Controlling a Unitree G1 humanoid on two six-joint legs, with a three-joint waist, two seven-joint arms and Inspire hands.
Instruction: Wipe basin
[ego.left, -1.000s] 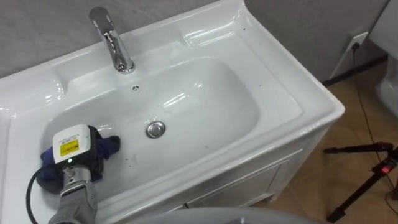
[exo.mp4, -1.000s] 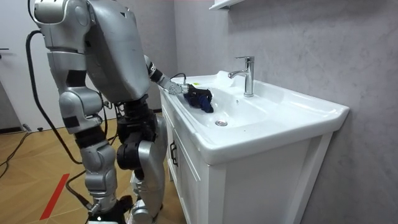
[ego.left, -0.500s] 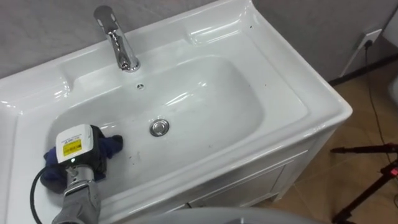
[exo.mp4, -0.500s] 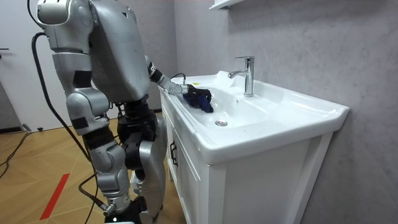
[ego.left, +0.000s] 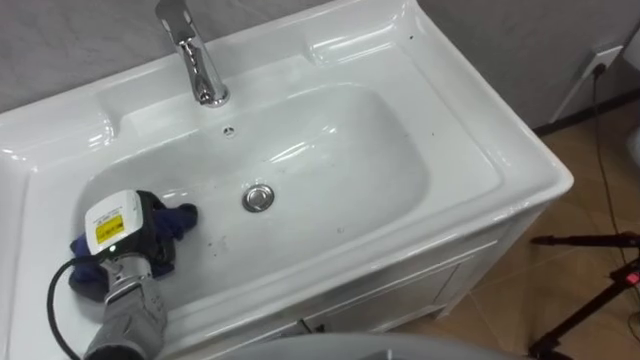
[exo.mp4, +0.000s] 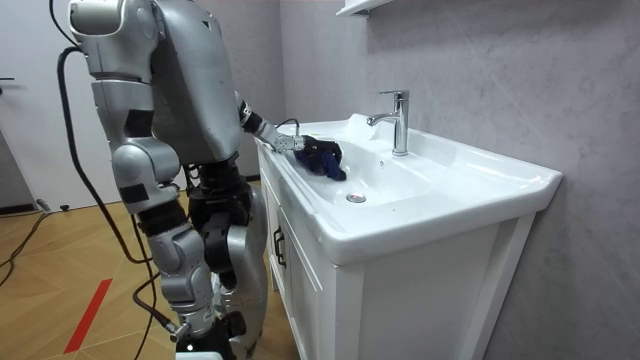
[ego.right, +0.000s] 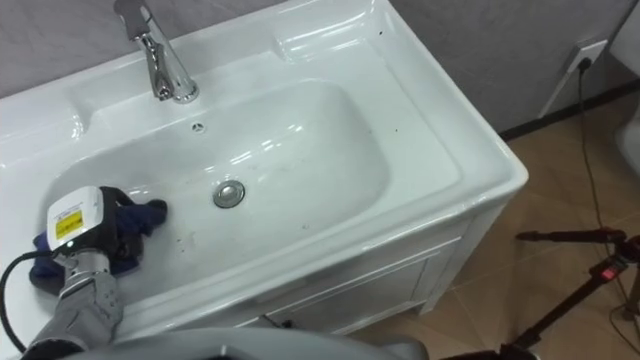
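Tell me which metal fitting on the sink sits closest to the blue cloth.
The round drain in the basin floor, right of the cloth; the tap stands farther off on the back ledge.

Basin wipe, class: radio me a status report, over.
Left hand on blue cloth, left end of basin. Right hand hanging low, idle. Drain and tap clear of cloth.

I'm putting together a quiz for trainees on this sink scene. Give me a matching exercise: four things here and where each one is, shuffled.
1. faucet
2. drain
3. blue cloth
4. black stand

a. right of the cabinet
b. under the left hand, at the basin's left end
c. middle of the basin's bottom
d. on the basin's back rim

Pairs: 1-d, 2-c, 3-b, 4-a
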